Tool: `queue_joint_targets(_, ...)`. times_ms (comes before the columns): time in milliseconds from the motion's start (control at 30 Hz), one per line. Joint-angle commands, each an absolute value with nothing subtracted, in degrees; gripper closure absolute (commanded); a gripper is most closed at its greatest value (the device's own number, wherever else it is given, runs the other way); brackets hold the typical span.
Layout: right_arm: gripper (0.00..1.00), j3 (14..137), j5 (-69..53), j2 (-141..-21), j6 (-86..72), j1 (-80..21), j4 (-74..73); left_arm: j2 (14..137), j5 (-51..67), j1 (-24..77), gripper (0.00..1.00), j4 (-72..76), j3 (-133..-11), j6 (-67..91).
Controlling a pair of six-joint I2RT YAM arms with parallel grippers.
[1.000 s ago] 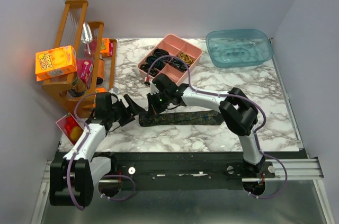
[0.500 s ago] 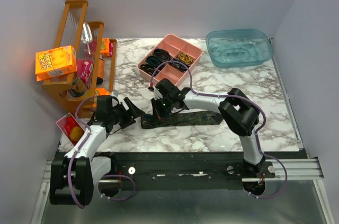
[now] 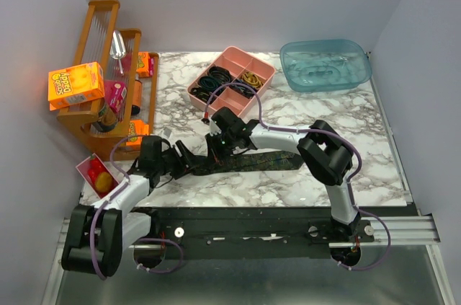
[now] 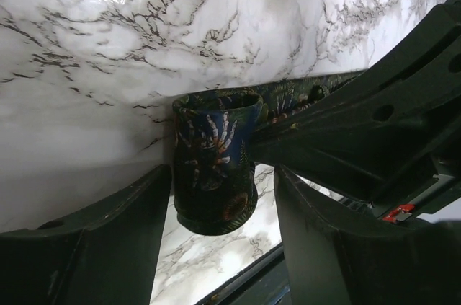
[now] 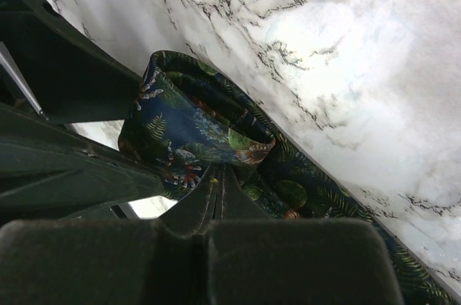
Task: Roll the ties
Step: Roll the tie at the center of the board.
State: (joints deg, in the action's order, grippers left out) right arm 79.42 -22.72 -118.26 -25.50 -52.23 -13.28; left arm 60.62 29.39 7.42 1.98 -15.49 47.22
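One dark tie (image 3: 263, 160) with a leafy pattern lies flat across the front of the marble table. Its left end is folded into a small loop (image 4: 214, 164), which also shows in the right wrist view (image 5: 189, 126). My right gripper (image 3: 216, 151) is shut on the tie just behind that loop, and its fingertips (image 5: 225, 188) pinch the fabric. My left gripper (image 3: 186, 163) is open, low over the table, with one finger (image 4: 94, 244) on each side of the loop. I cannot tell whether they touch it.
A pink divided tray (image 3: 229, 96) with band loops stands behind the tie. A blue tub (image 3: 325, 65) is at the back right. A wooden rack (image 3: 108, 67) with an orange box (image 3: 75, 85) stands at the left. A small red-and-white container (image 3: 97, 174) sits at the front left edge.
My left gripper has moved right and now straddles the tie's folded end. My right gripper dropped slightly onto the tie and has stayed there.
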Motion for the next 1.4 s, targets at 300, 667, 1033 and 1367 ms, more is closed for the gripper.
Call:
queue_joint_targets(300,0.99,77.96,-19.6,-117.33,-25.58,-52.47,-13.97,64.6,28.22,12.39,0.7,12.66,-14.32,52.47)
queue_joint_targets(667,0.99,79.36,-19.6,-115.93,-25.14,-52.47,-14.33,63.98,21.99,14.58,0.94,3.7,-19.76,45.62)
queue_joint_targets(1033,0.99,79.98,-18.46,-115.4,-24.87,-52.47,-14.94,64.95,13.89,18.02,1.0,-9.31,-27.07,39.82)
queue_joint_targets(1367,0.99,82.44,-19.07,-117.94,-24.78,-52.47,-15.82,68.73,5.91,23.1,1.0,-18.54,-35.32,36.65)
